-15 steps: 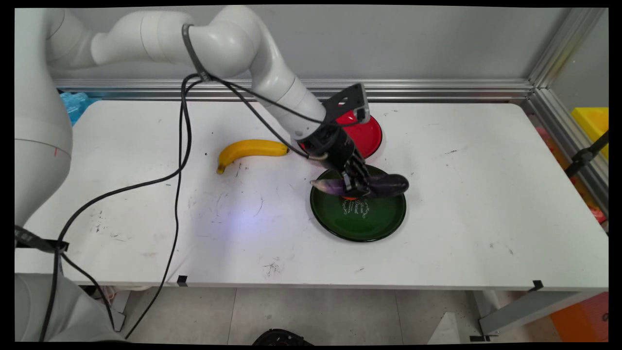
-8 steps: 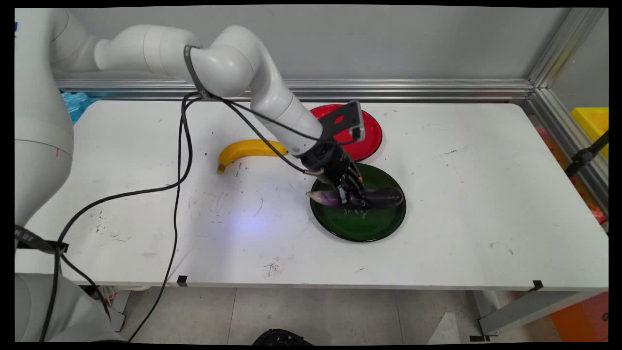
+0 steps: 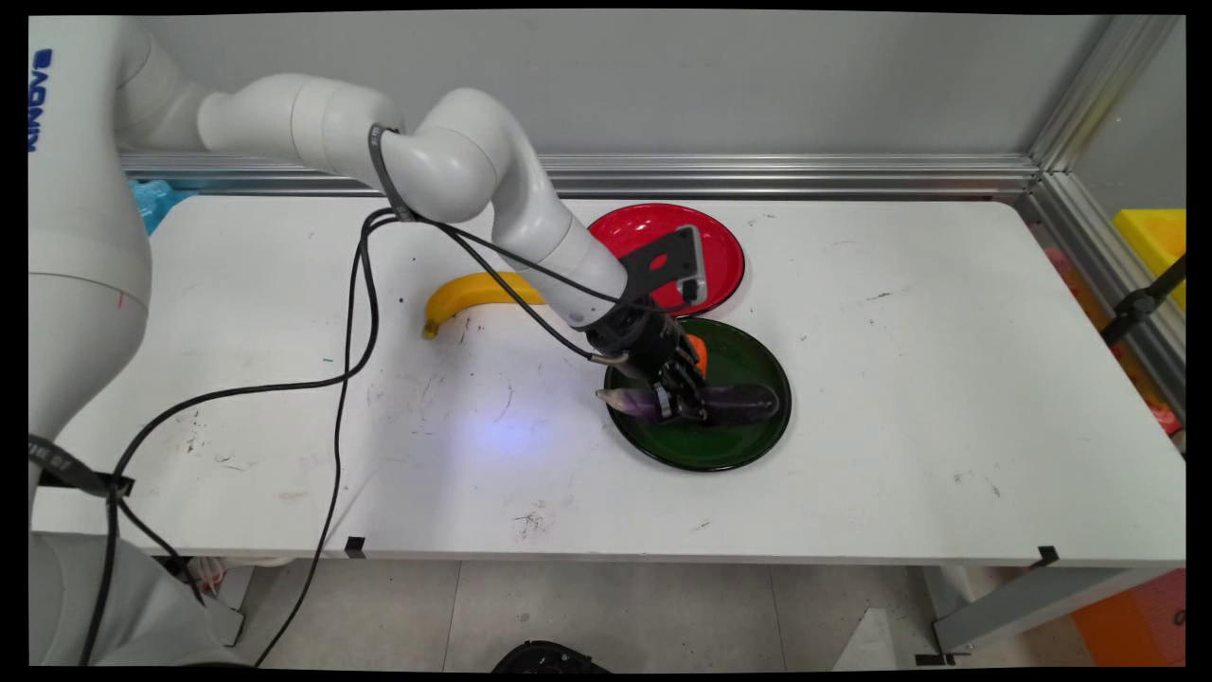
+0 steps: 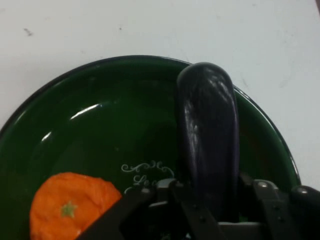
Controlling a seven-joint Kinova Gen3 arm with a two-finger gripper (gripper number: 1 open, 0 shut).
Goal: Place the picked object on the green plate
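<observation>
A dark purple eggplant (image 3: pixel 739 402) lies lengthwise over the green plate (image 3: pixel 748 445), and my gripper (image 3: pixel 680 403) is shut on its middle. In the hand view the eggplant (image 4: pixel 207 135) runs up from between my fingers (image 4: pixel 260 192) across the green plate (image 4: pixel 75 130). An orange fruit (image 4: pixel 72 205) rests in the plate to the left of the eggplant; in the main view the orange fruit (image 3: pixel 698 352) peeks out behind my hand at the plate's far side.
A red plate (image 3: pixel 720 248) sits just behind the green one, partly hidden by my wrist. A yellow banana (image 3: pixel 464 296) lies on the white table (image 3: pixel 947 379) to the left. Black cables (image 3: pixel 350 322) hang from the arm down to the table's near left.
My gripper has come down and slightly towards the near side with the eggplant, from above the green plate to low over it. The orange fruit now shows behind the hand.
</observation>
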